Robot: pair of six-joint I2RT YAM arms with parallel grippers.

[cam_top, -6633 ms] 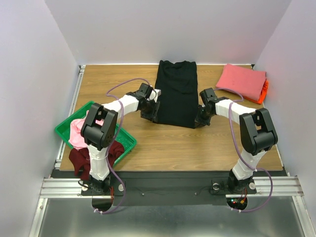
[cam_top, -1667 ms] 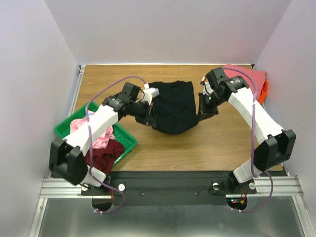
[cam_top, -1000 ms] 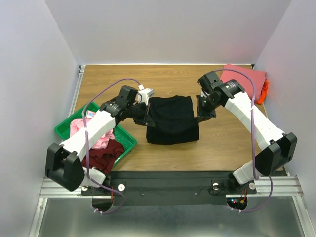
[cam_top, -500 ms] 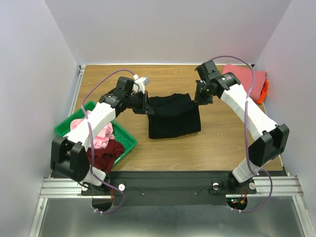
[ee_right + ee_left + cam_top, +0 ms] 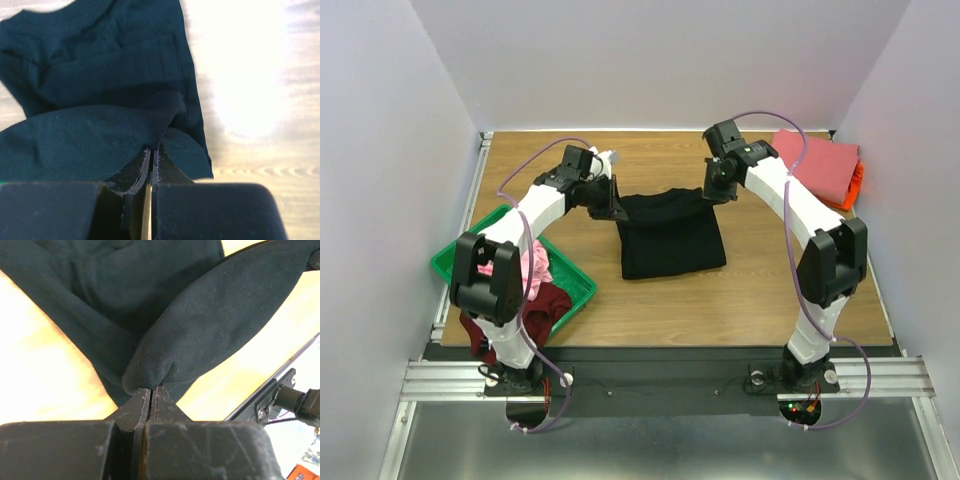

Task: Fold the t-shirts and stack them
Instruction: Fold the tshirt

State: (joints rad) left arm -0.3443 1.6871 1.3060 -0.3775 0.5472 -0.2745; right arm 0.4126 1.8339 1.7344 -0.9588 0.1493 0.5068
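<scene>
The black t-shirt [image 5: 670, 235] lies folded over itself in the middle of the table. My left gripper [image 5: 613, 207] is shut on its far left corner, and the pinched black cloth [image 5: 200, 335] bulges out past the fingertips in the left wrist view. My right gripper [image 5: 713, 192] is shut on its far right corner, where the right wrist view shows black cloth [image 5: 100, 135] clamped between the jaws. A folded coral-pink t-shirt [image 5: 812, 163] lies on an orange one [image 5: 857, 182] at the far right. A light pink t-shirt [image 5: 535, 268] and a dark maroon one [image 5: 545, 304] sit in the tray.
A shallow green plastic tray [image 5: 578, 285] stands at the near left of the wooden table [image 5: 660, 300]. White walls close in the table on three sides. The arm bases are bolted at the near edge.
Both grippers lifted the shirt's near edge and carried it toward the far side, folding the long black shirt in half. Over the last half second both have moved slightly further back.
</scene>
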